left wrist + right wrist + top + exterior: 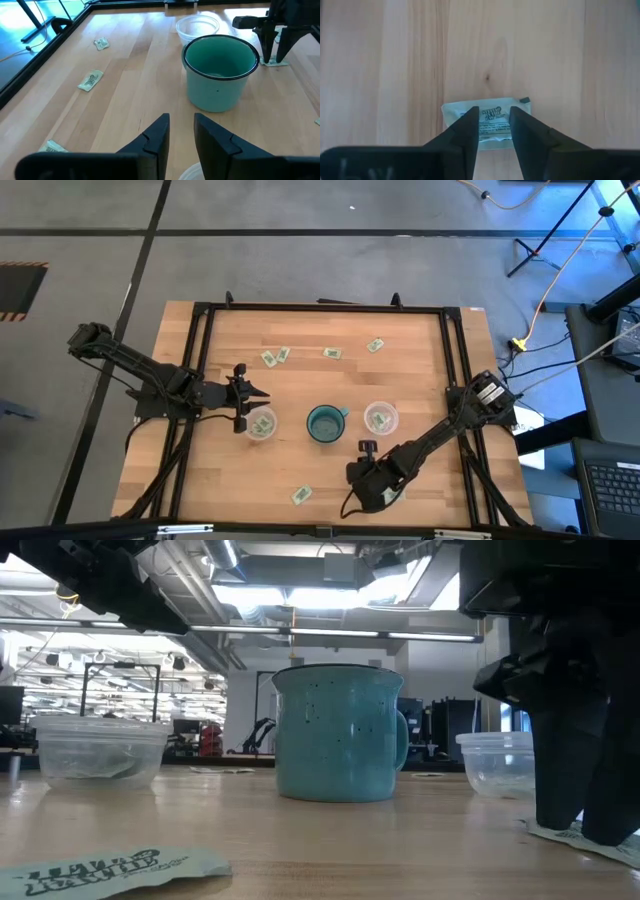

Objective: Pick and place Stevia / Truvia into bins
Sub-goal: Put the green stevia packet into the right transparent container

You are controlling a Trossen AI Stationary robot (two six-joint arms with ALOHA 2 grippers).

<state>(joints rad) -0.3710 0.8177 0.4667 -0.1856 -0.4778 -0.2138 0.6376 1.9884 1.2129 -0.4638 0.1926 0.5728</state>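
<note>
You had the mug (326,423) at table centre, one cup (260,424) to its left, the other cup (381,418) to its right. Four packets (275,357) lay along the far side, one packet (301,496) near the front edge, another packet (487,122) under the right gripper (385,492).

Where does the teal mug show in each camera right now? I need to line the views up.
High view: teal mug at table centre, between the two clear cups.
Low view: mug centre, upright.
Left wrist view: mug right of centre, beyond the left tool.
Right wrist view: just a sliver of the mug at the top right corner.
Shared landmark: the clear cup beside the mug.
</note>
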